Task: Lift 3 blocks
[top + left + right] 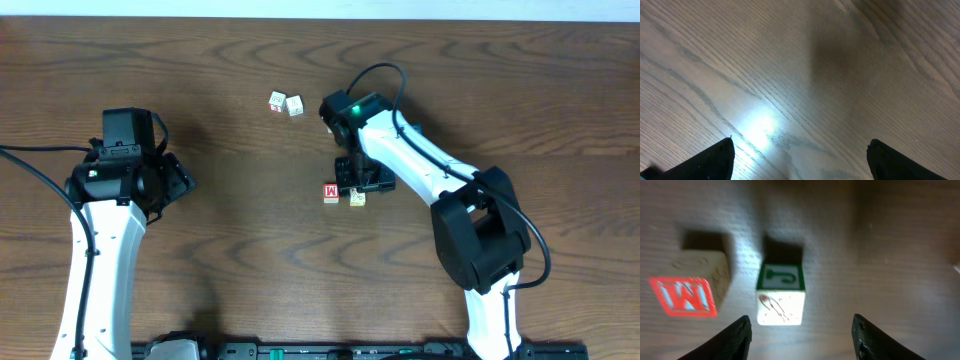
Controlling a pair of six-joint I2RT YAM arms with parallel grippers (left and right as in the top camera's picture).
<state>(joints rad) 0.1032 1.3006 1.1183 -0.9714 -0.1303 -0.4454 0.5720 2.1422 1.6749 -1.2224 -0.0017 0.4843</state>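
Right gripper of mine hangs low over the middle of the table with its jaws parted and nothing clamped in them. My wrist view shows both black fingers at the lower edge. The green block sits just ahead of the gap, nearer the finger on the view's left than the other one, and I see no contact with either. Its top face is pale with a small drawing on it, and the side turned to me is green with a hooked mark. Just beside it, on my left, stands the red block, white "M" on top and a pale side. The two are close but apart, with a strip of wood between them. Both rest flat on the table. From overhead, my right arm reaches in from the near right, and the gripper's black body partly covers the far edge of this pair. A cream block lies well away toward the far side, touching or almost touching another small cube; I cannot read their faces. Over on the left side of the table, far from every block, my left gripper is spread wide and holds nothing, with only bare wood and a bright glare patch beneath it.
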